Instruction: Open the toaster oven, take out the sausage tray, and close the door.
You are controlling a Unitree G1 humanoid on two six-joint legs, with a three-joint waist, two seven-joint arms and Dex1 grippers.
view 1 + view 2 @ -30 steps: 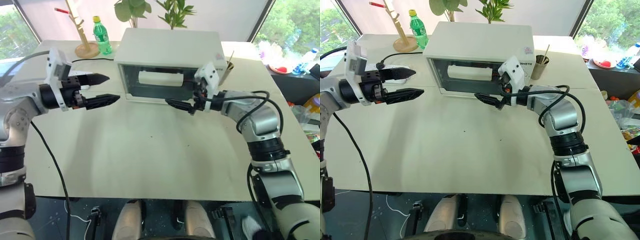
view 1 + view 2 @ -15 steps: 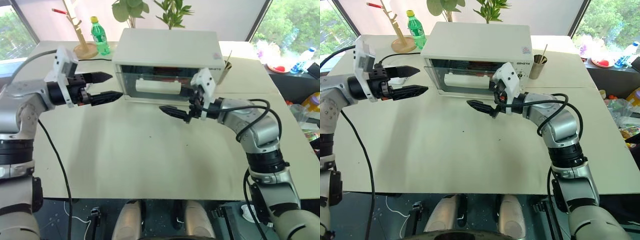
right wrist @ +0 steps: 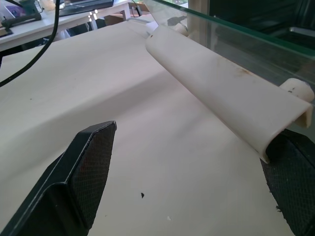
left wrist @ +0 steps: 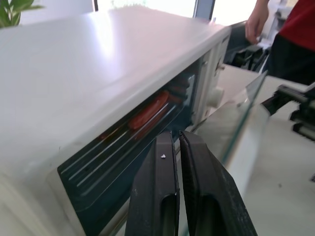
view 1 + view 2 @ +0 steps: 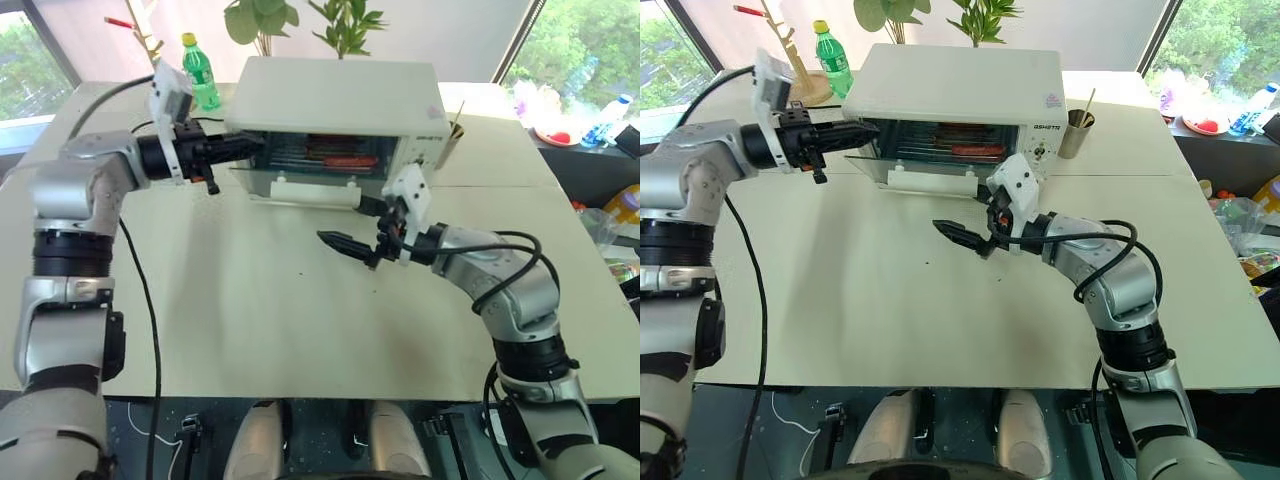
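Door hangs half-lowered; my right hand gapes below its handle, left hand pinched together, empty, at the toaster oven mouth.

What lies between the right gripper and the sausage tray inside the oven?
The lowered glass door with its white handle, seen in the right wrist view, separates the right gripper from the sausage tray.

The toaster oven carries a short line of dark capital lettering at the top of its front control panel, at about three o'clock from the oven opening, but the letters are too small to read for certain. Just above it, near the corner of the oven's top at about one o'clock, sits a small reddish round sticker whose print cannot be made out. No other writing can be read.
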